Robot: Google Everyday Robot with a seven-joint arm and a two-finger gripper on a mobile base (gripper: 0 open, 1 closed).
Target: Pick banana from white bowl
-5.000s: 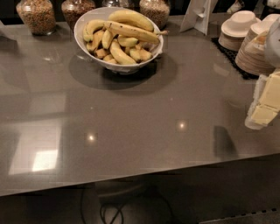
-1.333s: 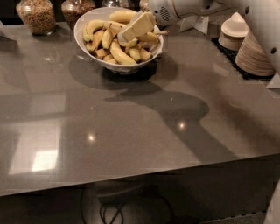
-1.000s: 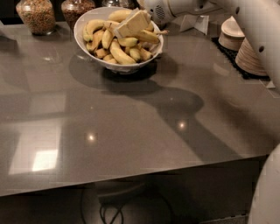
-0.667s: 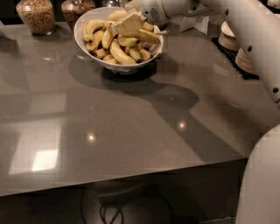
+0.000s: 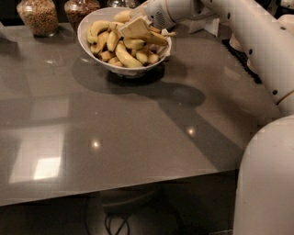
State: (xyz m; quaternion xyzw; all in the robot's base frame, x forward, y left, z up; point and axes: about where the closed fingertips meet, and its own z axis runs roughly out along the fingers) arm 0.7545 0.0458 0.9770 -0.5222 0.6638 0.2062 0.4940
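The white bowl (image 5: 123,69) stands at the back of the grey table, filled with several yellow bananas. My gripper (image 5: 133,27) is down inside the bowl at its right-centre, on top of the pile. The long, nearly straight banana (image 5: 155,38) lies across the bowl's right side just under the gripper. Its left part is hidden by the gripper. I cannot tell whether the gripper touches it. My white arm (image 5: 239,27) reaches in from the right.
Two glass jars of grain (image 5: 40,16) (image 5: 79,8) stand behind the bowl at the left. Shorter curved bananas (image 5: 125,55) fill the bowl's front. The grey table (image 5: 115,137) stretches toward me. My white body (image 5: 266,179) blocks the lower right.
Five seconds ago the gripper was at the table's right edge. It has since reached the bowl, and over the last second it moved slightly left and lower onto the bananas.
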